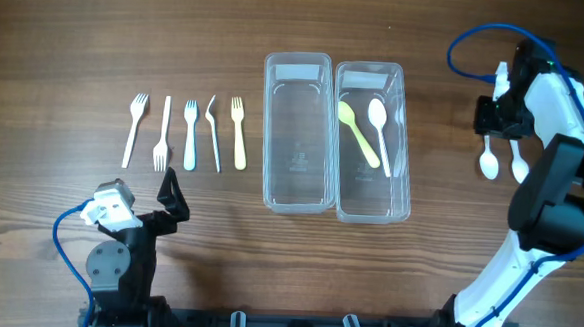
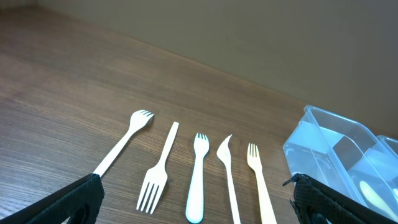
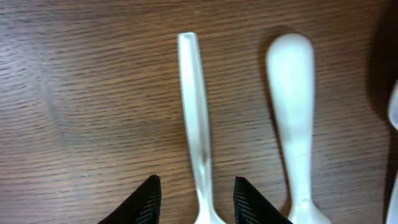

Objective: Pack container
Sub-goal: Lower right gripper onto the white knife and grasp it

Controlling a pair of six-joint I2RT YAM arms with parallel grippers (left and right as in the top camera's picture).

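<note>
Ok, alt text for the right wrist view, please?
The right gripper, black jaws apart, straddles a slim white plastic spoon handle lying on the brown wooden table without touching it. A broader white plastic handle lies alongside, separate.

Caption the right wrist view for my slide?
Right gripper, jaws open, straddles a slim white spoon handle on the table; a broader white spoon lies alongside.

Soft, even light casts faint shadows, with mild glare on the clear containers (image 1: 299, 134).
</note>
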